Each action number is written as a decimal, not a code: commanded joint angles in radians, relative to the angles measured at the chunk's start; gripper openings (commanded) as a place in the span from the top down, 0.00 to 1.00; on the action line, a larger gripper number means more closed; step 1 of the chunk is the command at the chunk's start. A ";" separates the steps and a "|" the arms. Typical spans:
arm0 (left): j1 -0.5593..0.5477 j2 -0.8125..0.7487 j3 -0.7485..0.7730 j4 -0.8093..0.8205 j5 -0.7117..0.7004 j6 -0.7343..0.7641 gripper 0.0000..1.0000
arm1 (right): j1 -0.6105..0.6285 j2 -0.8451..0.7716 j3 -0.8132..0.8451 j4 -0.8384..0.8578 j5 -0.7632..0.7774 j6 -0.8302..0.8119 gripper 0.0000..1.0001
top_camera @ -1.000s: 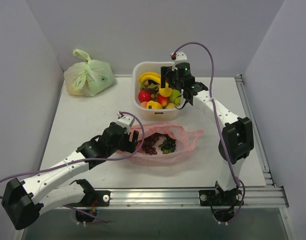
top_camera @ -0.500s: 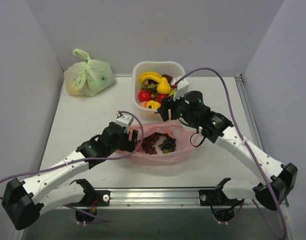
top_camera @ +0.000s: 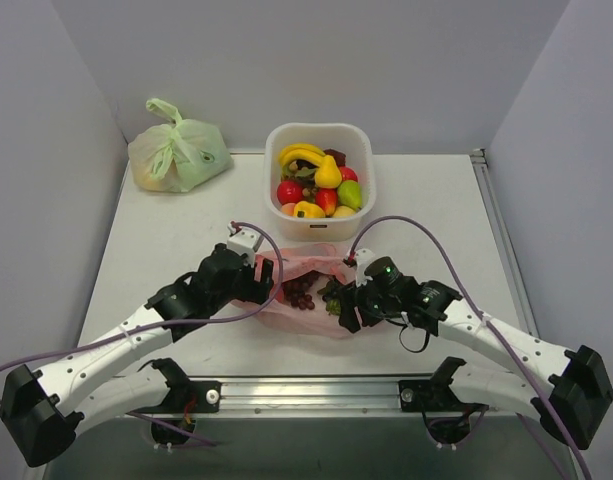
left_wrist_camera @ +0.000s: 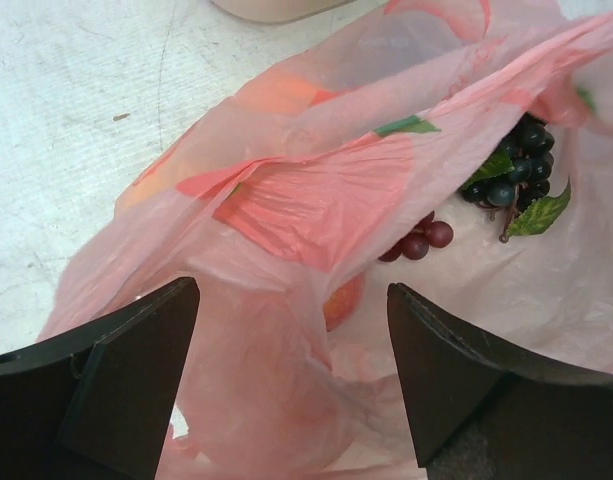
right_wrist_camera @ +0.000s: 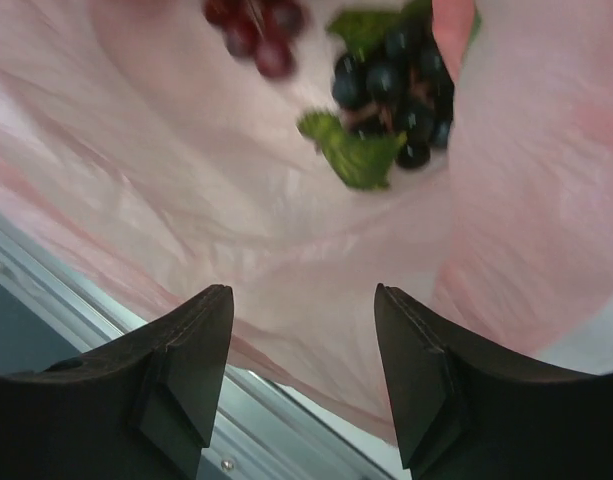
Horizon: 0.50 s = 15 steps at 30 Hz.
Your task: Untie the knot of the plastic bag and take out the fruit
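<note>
Grey-lilac walls enclose a white table [top_camera: 176, 235]. A tied pale green bag [top_camera: 178, 155] lies back left. A white basket [top_camera: 318, 227] of assorted toy fruit stands back centre. The pink plastic bag [top_camera: 306, 312] lies just in front of the basket, mouth open. It holds 1 red grape bunch [top_camera: 301, 292] and 1 dark grape bunch [top_camera: 335, 290], side by side. The left gripper [top_camera: 269, 280] is at the bag's left edge and the right gripper [top_camera: 344, 310] at its right front edge.

Left wrist view: the left gripper [left_wrist_camera: 291, 375] has its 2 fingers spread wide over crumpled pink film, with nothing pinched. Red grapes [left_wrist_camera: 418, 240] show past a fold, and the dark bunch [left_wrist_camera: 521, 165] lies beyond them.

Right wrist view: the right gripper [right_wrist_camera: 301, 370] has its jaws apart above the bag film, gripping nothing. The dark bunch [right_wrist_camera: 396, 90] lies ahead, with blurred red grapes [right_wrist_camera: 251, 35] to its left. An aluminium rail [right_wrist_camera: 36, 280] runs lower left.
</note>
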 commanded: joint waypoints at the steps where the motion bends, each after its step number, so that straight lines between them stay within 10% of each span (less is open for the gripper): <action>1: 0.004 -0.034 -0.010 0.003 0.015 0.003 0.13 | 0.011 0.046 -0.054 -0.073 0.003 0.065 0.41; 15: -0.027 -0.034 -0.064 0.009 0.163 -0.040 0.12 | 0.041 0.031 0.047 -0.087 0.226 0.101 0.38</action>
